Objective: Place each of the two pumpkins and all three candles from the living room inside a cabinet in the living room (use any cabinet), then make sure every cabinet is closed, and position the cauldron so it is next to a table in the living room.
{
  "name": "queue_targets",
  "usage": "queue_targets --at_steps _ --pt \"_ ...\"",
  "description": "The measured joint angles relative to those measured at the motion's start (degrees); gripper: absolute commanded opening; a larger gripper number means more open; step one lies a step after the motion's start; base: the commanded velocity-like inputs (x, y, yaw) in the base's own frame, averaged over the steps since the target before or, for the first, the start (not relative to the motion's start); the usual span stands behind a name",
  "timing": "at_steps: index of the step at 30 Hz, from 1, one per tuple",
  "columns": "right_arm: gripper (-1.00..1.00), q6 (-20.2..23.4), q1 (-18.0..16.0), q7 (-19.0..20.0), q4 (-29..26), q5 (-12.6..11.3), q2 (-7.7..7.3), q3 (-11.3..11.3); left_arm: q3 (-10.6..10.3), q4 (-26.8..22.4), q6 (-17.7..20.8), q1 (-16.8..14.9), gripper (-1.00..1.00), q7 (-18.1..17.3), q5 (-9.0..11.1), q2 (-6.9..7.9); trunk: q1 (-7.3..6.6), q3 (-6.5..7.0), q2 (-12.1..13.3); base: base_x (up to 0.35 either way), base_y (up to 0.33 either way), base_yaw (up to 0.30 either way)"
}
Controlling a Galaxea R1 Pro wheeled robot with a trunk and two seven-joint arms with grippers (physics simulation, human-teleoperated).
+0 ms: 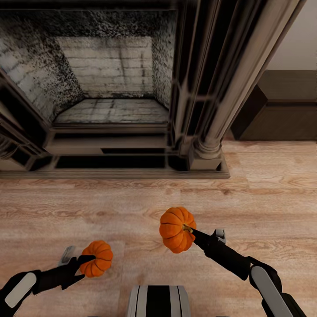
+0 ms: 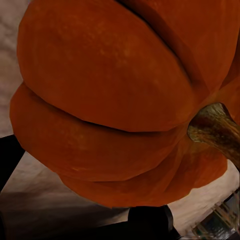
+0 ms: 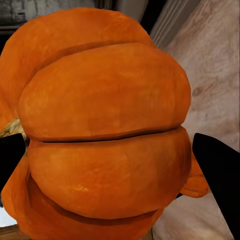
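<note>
we see the left fingers (image 1: pixel 90 263) holding one pumpkin (image 1: pixel 97 258) above the wood floor (image 1: pixel 132 207), the right fingers (image 1: pixel 190 232) holding the other pumpkin (image 1: pixel 177 229) higher up, a sooty fireplace (image 1: pixel 110 88) ahead, the dark cabinet (image 1: pixel 281 110) far right

Floor (image 1: pixel 132 207): light wood-grain planks. Standing directly on it: stone fireplace (image 1: pixel 114 88) with columned surround; dark-brown low cabinet (image 1: pixel 281 110) beside it, against the wall.

pumpkins (image 1: pixel 177 229) matt ribbed orange skin, rough woody stem (image 2: pixel 217 130); floor (image 1: pixel 132 198) grained wood planks; fireplace (image 1: pixel 110 79) sooty brick, glossy dark surround
</note>
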Motion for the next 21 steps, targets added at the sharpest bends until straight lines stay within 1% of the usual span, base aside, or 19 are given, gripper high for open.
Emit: queue_targets --at_steps 1,2,4,7,8,9,10,11,12,13,18,21 --pt "-1.0 -0.2 0.0 0.0 0.7 0.2 0.0 -0.3 0.0 -0.3 1.2 0.0 -1.0 -0.1 -0.1 0.35 -0.03 0.22 0.0 0.0 0.0 0.0" --pt "-1.0 -0.2 0.0 0.1 1.1 -0.1 0.05 -0.7 0.1 -0.7 2.2 0.0 -1.0 -0.2 0.1 0.69 -0.05 0.44 0.0 0.0 0.0 0.0" --pt "-1.0 -0.5 0.0 0.0 1.6 -0.1 0.24 -1.6 0.1 -1.2 3.8 0.0 -1.0 -1.4 0.5 1.12 -0.1 0.89 0.1 0.0 0.0 0.0" --pt "-1.0 -0.5 0.0 0.0 1.8 -0.2 0.17 -1.9 0.0 -1.4 5.2 0.0 -1.0 -4.5 0.6 1.55 -0.18 1.55 0.1 -0.036 0.0 0.0" --pt "-1.0 -0.5 0.0 -0.8 1.9 -0.2 0.2 -2.0 -0.1 -1.5 6.5 0.0 -1.0 -6.2 0.6 1.83 -0.21 1.77 0.1 -0.199 0.0 0.0" --pt "-1.0 -0.4 0.0 -2.3 1.7 0.1 0.33 -1.8 0.0 -1.5 7.1 0.0 -1.0 -6.5 1.0 1.89 -0.23 2.0 0.1 -0.241 0.0 0.0" --pt "-1.0 -0.4 0.0 -4.5 1.7 0.3 0.43 -1.7 -0.1 -1.5 7.4 0.0 -1.0 -6.5 0.5 1.92 -0.26 2.22 0.1 -0.271 0.0 0.0" --pt "-1.0 -0.3 0.0 -7.5 1.5 0.4 0.52 -1.6 -0.1 -1.5 7.6 0.0 -1.0 -6.6 0.1 1.99 -0.28 2.44 0.1 -0.215 0.0 0.0" --pt "-1.0 -0.3 0.0 -9.5 1.4 0.6 0.58 -1.6 -0.1 -1.5 7.7 0.0 -1.0 -6.6 0.1 2.03 -0.31 2.66 0.2 -0.11 0.0 0.0" --pt "-1.0 0.0 0.0 -12.1 1.2 0.2 0.68 -1.5 -0.1 -1.5 7.9 0.0 -1.0 -6.7 0.2 2.16 -0.33 2.88 0.2 -0.07 0.0 0.0" --pt "-1.0 0.3 -0.1 -21.0 1.0 0.2 0.73 -1.6 0.0 -1.5 8.1 0.0 -1.0 -6.7 0.4 2.33 -0.46 3.99 0.2 -0.022 0.0 0.0" --pt "-1.0 1.1 0.0 -25.3 -0.4 -0.2 0.68 -1.5 0.0 -1.5 8.2 0.0 -1.0 -6.7 0.4 2.35 -0.54 4.65 0.3 -0.003 0.0 0.0"
